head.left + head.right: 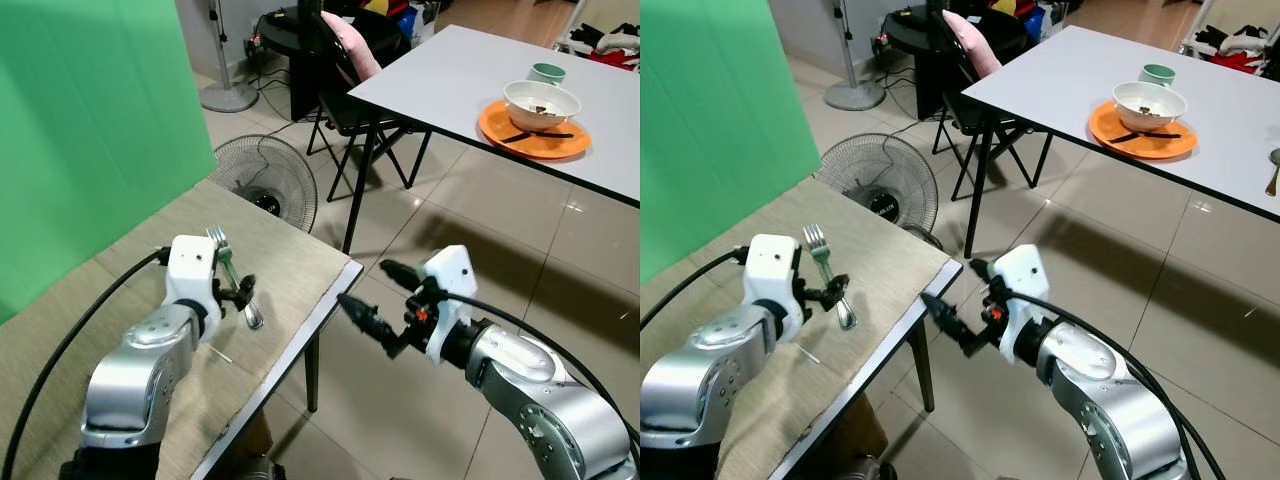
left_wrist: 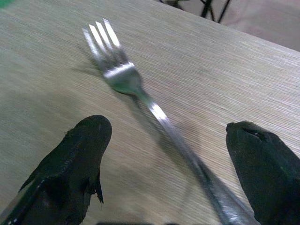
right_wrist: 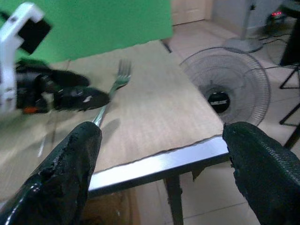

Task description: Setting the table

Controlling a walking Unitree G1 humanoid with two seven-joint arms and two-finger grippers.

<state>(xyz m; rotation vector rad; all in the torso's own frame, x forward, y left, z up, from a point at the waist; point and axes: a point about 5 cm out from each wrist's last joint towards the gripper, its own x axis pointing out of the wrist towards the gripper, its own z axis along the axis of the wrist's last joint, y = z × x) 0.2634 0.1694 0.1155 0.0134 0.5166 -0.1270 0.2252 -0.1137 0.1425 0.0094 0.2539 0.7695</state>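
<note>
Your left pincer sits over the near counter, the one with the pale wood-grain top, and it is open over a fork. The fork lies flat on the counter, tines pointing away from the wrist, the handle between the open fingers. In the left wrist view the fork runs between the two black fingers, tines pointing out over the counter top. Your right pincer hangs off the counter's edge, above the tiled floor, fingers spread apart and nothing between them. From the right wrist view those spread fingers frame the counter's corner, with the fork and the left pincer beyond. A floor fan stands just past the counter's far corner, to the right of a green screen. Well apart, across the floor, a second counter with a white top carries an orange plate with a white bowl on it; dark chopsticks lie on the plate by the bowl. A small green cup stands just behind. A spoon lies at that counter's right side. A black chair is pushed up near it.
</note>
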